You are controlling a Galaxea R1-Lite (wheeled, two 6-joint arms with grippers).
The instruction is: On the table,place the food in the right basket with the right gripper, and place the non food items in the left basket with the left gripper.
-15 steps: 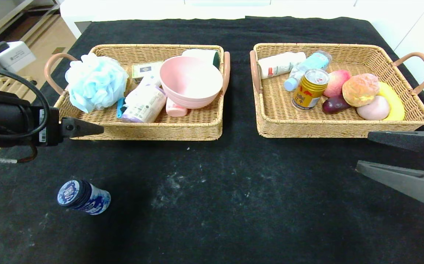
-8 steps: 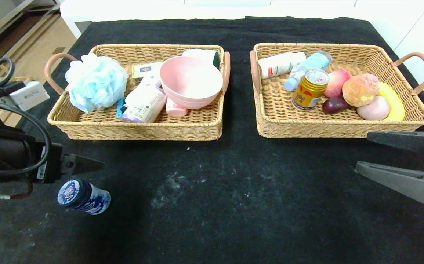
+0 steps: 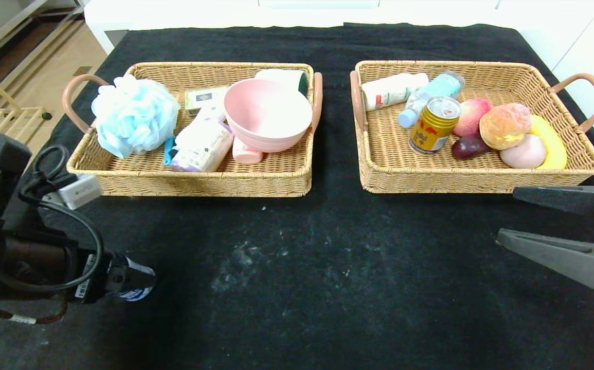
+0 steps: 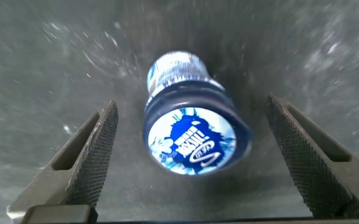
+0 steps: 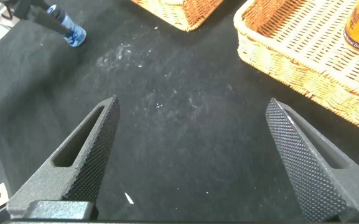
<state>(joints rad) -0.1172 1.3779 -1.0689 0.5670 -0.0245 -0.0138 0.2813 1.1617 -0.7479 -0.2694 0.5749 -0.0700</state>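
Right basket: white tube (image 3: pixel 393 90) and pale blue bottle (image 3: pixel 429 95) at back; peach (image 3: pixel 470 115), purple plum (image 3: pixel 469 146), pink ball (image 3: pixel 524 152), banana (image 3: pixel 551 140). Left basket: small box (image 3: pixel 203 97), pink soap (image 3: pixel 246 153), blue stick (image 3: pixel 166 151). Wood floor (image 3: pixel 50 67) beyond.

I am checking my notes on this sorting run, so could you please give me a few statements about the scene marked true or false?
1. The dark blue jar lies on the table, outside both baskets. True.
2. The left gripper is shut on the jar. False: its jaws stand open on either side, not touching.
3. The drink can is in the left basket. False: it is in the right basket.
4. The pink bowl sits in the left basket. True.
5. The right gripper holds a bun. False: it is open and empty.
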